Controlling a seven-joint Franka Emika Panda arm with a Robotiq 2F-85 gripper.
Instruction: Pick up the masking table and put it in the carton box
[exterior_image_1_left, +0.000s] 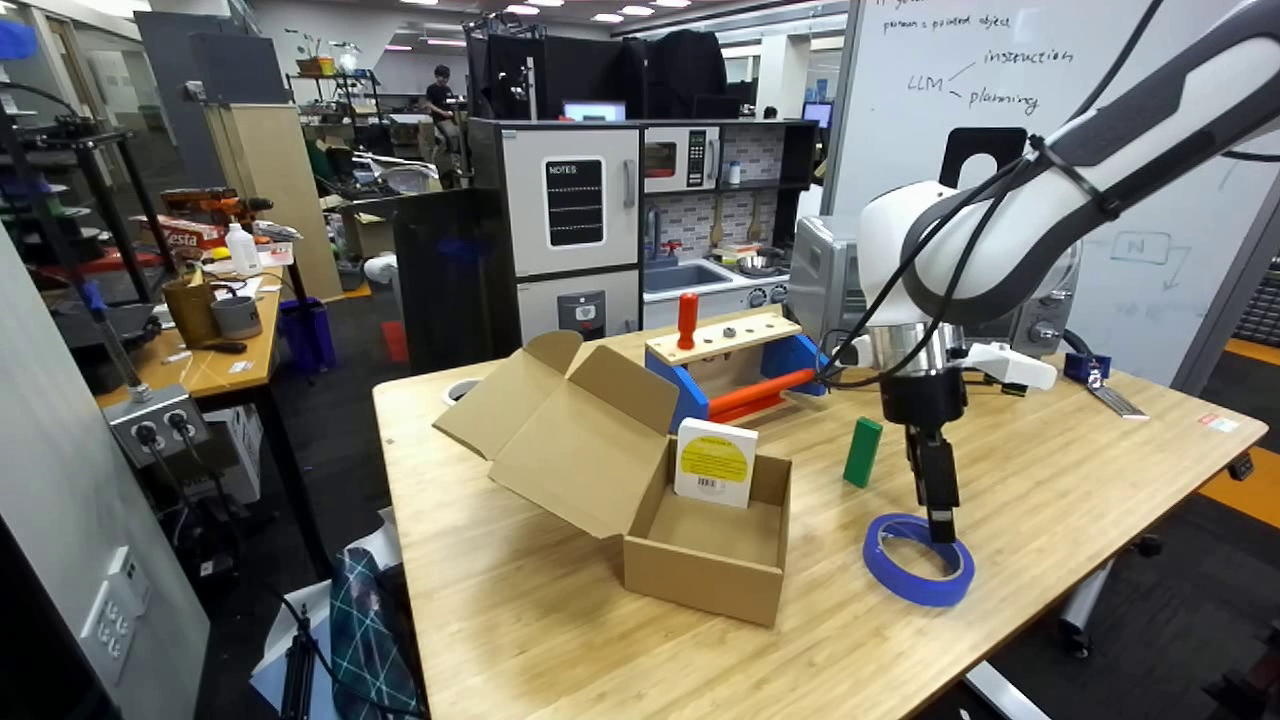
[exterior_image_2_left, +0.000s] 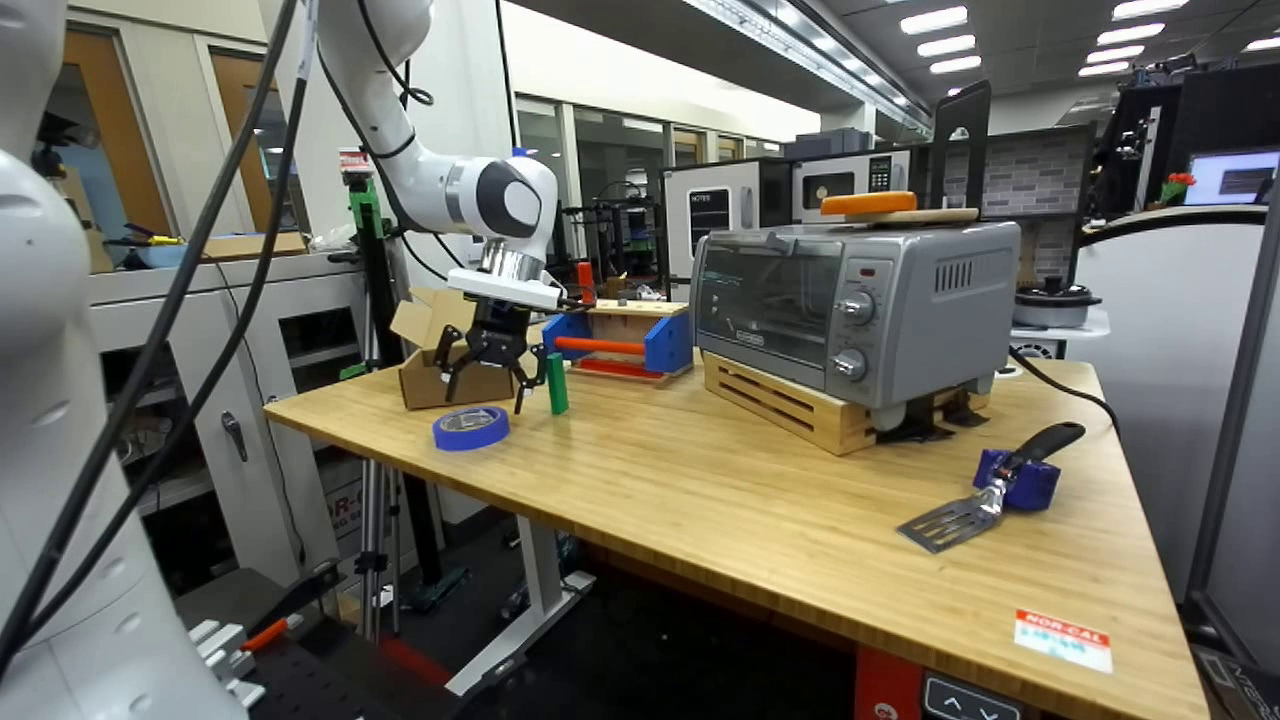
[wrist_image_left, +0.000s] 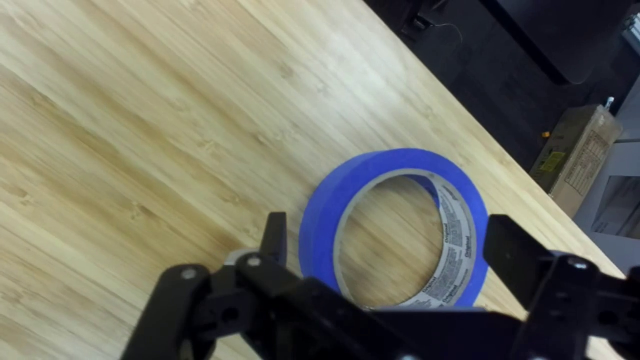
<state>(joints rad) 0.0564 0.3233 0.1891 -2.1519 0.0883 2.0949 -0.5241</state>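
2 spread fingers (wrist_image_left: 512, 260) hover over the tape (wrist_image_left: 320, 235), flat near a long edge of the tabletop (exterior_image_1_left: 540, 640); the open box (exterior_image_1_left: 700, 582) sits nearer a short edge.

Your Franka Panda arm (exterior_image_1_left: 1160, 150) sloped down to an upright wrist (exterior_image_2_left: 512, 262), and beneath it your Robotiq gripper (exterior_image_2_left: 484, 398) pointed downward, its two black fingers (wrist_image_left: 510, 260) spread well apart.
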